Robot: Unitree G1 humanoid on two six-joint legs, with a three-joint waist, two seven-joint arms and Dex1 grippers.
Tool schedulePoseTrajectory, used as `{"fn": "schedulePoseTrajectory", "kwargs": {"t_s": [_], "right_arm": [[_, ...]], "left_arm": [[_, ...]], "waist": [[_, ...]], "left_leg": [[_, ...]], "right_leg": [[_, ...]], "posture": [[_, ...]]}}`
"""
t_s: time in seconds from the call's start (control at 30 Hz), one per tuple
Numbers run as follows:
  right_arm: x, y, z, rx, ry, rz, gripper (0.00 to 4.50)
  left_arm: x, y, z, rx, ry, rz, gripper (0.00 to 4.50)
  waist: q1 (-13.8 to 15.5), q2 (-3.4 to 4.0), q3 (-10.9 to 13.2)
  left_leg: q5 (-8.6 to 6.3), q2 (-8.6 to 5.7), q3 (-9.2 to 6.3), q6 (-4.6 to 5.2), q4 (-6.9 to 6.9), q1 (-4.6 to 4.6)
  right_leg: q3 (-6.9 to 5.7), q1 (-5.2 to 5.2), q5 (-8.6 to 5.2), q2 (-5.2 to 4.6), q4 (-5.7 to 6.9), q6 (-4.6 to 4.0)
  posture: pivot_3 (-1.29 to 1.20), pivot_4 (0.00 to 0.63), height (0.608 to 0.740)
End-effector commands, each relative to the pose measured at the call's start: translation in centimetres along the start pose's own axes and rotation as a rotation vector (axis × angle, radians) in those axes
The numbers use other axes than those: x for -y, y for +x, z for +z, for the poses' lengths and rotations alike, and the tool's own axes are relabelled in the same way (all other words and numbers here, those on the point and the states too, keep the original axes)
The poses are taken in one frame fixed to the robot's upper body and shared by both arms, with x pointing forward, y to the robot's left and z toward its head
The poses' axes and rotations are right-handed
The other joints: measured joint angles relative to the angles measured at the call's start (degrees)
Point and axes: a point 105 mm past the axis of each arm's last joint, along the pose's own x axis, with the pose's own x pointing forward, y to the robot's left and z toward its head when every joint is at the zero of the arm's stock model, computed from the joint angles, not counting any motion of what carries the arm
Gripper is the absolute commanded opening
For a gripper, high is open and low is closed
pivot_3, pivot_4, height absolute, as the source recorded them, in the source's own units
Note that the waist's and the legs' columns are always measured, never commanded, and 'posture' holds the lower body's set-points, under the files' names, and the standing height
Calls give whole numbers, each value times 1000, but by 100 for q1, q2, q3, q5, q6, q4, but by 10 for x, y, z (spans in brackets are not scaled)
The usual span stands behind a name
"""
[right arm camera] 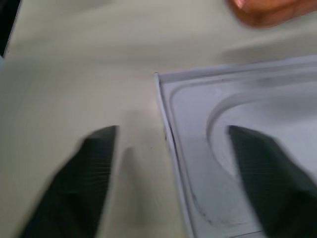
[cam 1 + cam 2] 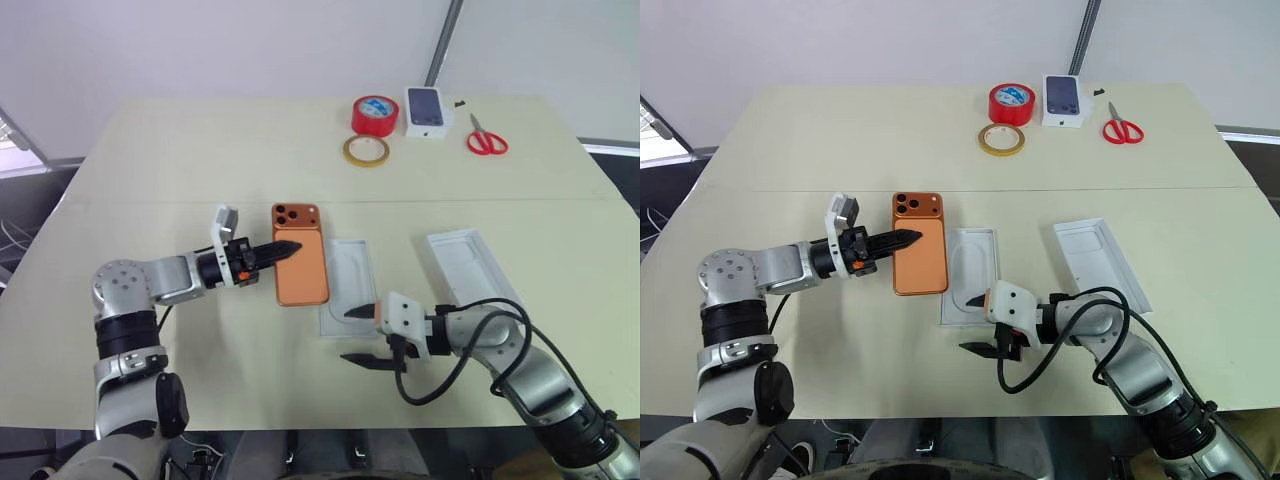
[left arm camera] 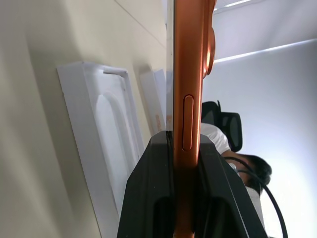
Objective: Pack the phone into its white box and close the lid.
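Observation:
The orange phone (image 2: 303, 268) is held flat above the table with its lenses up, just left of the white box. My left gripper (image 2: 292, 247) is shut on its left long edge, and the left wrist view has that edge (image 3: 190, 74) clamped between the black fingers (image 3: 148, 198). The white box (image 2: 352, 262) is a shallow tray with a moulded oval recess (image 1: 237, 114). My right gripper (image 2: 353, 335) is open at the box's near corner, with one finger (image 1: 262, 168) over the recess and the other finger (image 1: 94, 168) over bare table. A deeper white piece, apparently the lid (image 2: 470, 262), lies open side up to the right.
At the table's back stand a red tape roll (image 2: 375, 115), a yellowish tape ring (image 2: 366, 150), a small white box with a dark phone picture (image 2: 427, 110) and red scissors (image 2: 487, 138). The table's front edge (image 2: 300, 425) runs some way nearer me than my right gripper.

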Motion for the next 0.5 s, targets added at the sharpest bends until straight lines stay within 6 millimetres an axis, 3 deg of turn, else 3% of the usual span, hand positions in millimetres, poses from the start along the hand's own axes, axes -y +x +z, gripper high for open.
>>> {"fn": "schedulePoseTrajectory", "kwargs": {"t_s": [0.03,0.13,0.23,0.37,0.5], "right_arm": [[13,-30,30,132,12,-45,4480],[33,-59,31,168,62,-125,4480],[55,-85,13,103,53,-231,4480],[69,-97,-3,26,6,-292,4480],[72,-92,-5,32,-15,-295,4500]], "left_arm": [[11,5,0,-14,43,-41,0],[11,9,-3,-23,34,-50,0],[9,15,-9,-33,17,-53,0],[-1,28,-22,-59,-30,-29,0],[-1,34,-29,-82,-40,-32,1745]], "waist": [[3,0,0],[9,-2,1],[21,-2,1],[9,-1,0],[-9,-1,1]], "left_leg": [[0,0,0,0,0,0],[0,0,0,1,0,-1],[0,0,0,1,0,0],[1,4,0,0,-3,0],[2,4,3,-2,4,3]], "right_leg": [[0,1,0,0,0,0],[0,1,0,0,-1,0],[0,3,0,0,0,1],[0,-1,0,6,3,0],[1,3,0,8,9,1]], "posture": [[0,150,740],[0,150,740],[0,150,740],[0,150,740],[0,150,740]]}}
